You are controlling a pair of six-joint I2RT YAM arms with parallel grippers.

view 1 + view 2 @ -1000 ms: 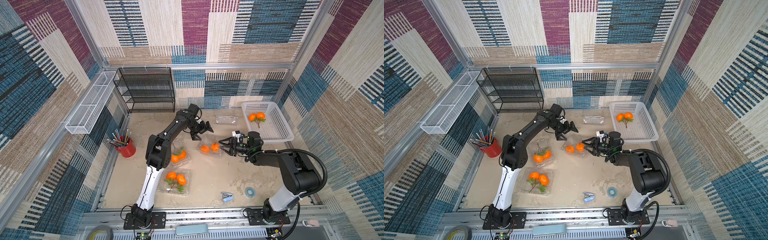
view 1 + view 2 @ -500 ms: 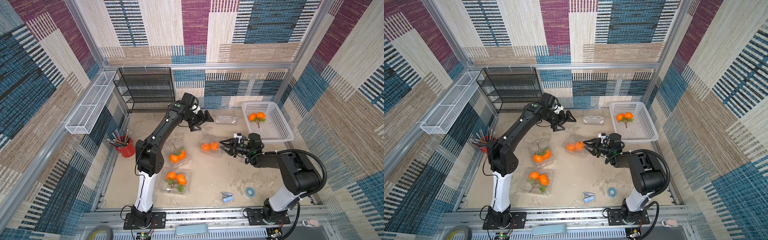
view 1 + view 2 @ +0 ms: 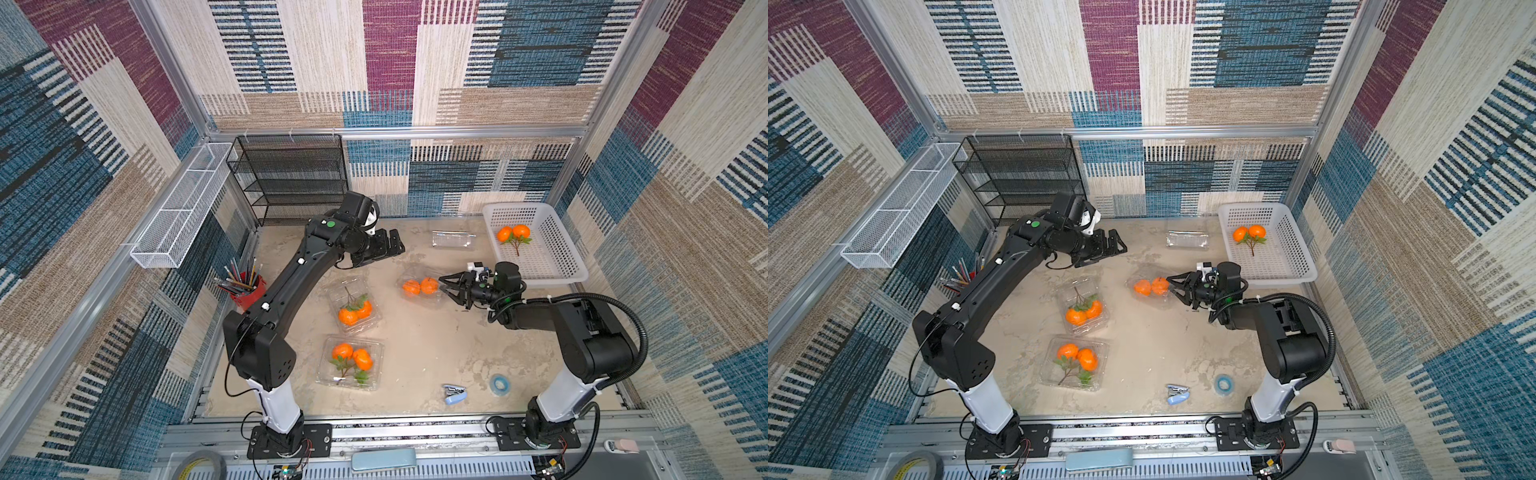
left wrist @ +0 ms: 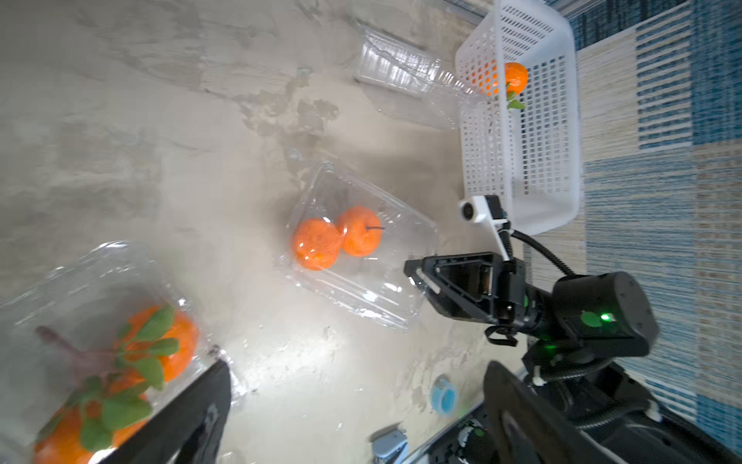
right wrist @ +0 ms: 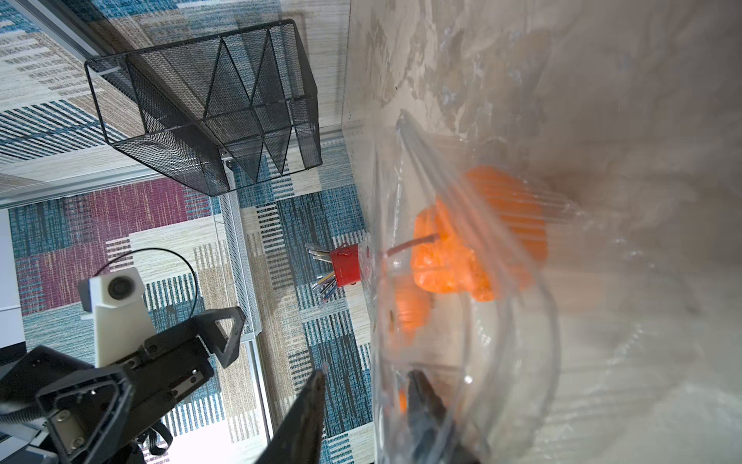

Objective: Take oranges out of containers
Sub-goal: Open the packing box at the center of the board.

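changes against a second ago: the left arm has folded its elbow back toward its base and no longer stands against the second container, which now shows whole. the left gripper hangs above the back of the table with its jaws spread wide, holding nothing, apart from the work. the right gripper has edged in on the centre container and its jaws have narrowed. they stand part open, one finger outside the clear wall and the other inside it, with the plastic edge between them. whether either pad presses the plastic cannot be told. the pair of oranges lies inside that container, just beside the claw tips, in much the same spot as before. further pairs sit in the second container and in the near container. the basket pair lies in the white basket, with an empty container just beside it. limits of view: in the right wrist view the pair of oranges is smeared by ribbed plastic, and the inner finger shows only through it. in the left wrist view the second container is blurred and cut by the frame edge, and the left fingers show only in part. the lids of the clear containers are hard to make out in both top views.
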